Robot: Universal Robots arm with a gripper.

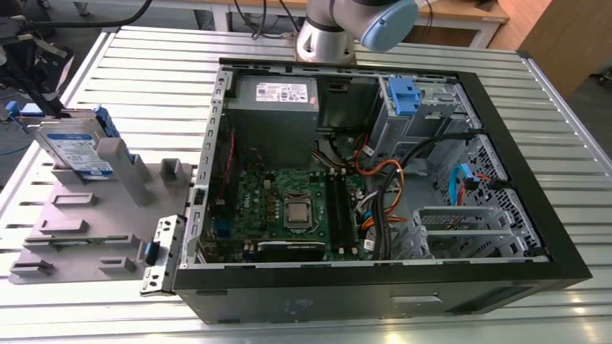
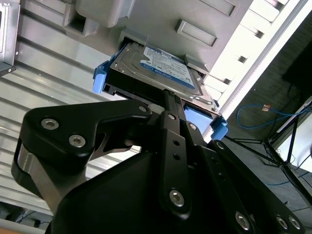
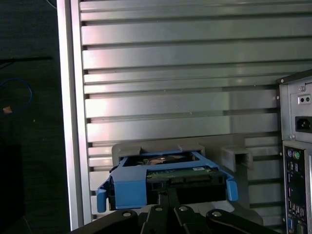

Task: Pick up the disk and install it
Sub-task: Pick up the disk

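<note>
The disk (image 1: 74, 149) is a silver drive with a white-and-blue label in a bright blue bracket. It stands on edge in a slot of the grey fixture (image 1: 96, 215) at the exterior view's left. My black gripper (image 1: 48, 100) hangs just over its upper edge. In the second wrist view the disk (image 2: 161, 66) shows its label, and the gripper (image 2: 169, 97) meets the middle of its edge. In the first wrist view the disk (image 3: 165, 178) is seen edge-on, and the gripper (image 3: 168, 192) has its fingers drawn together against that edge. The disk still rests in the fixture.
An open computer case (image 1: 383, 287) lies on the slatted metal table (image 1: 153, 64) to the exterior view's right of the fixture. Inside are a motherboard (image 1: 287, 204), a grey power supply (image 1: 277, 100), cables and a blue clip (image 1: 403, 97) at the drive bays. The arm's base (image 1: 330, 39) stands behind the case.
</note>
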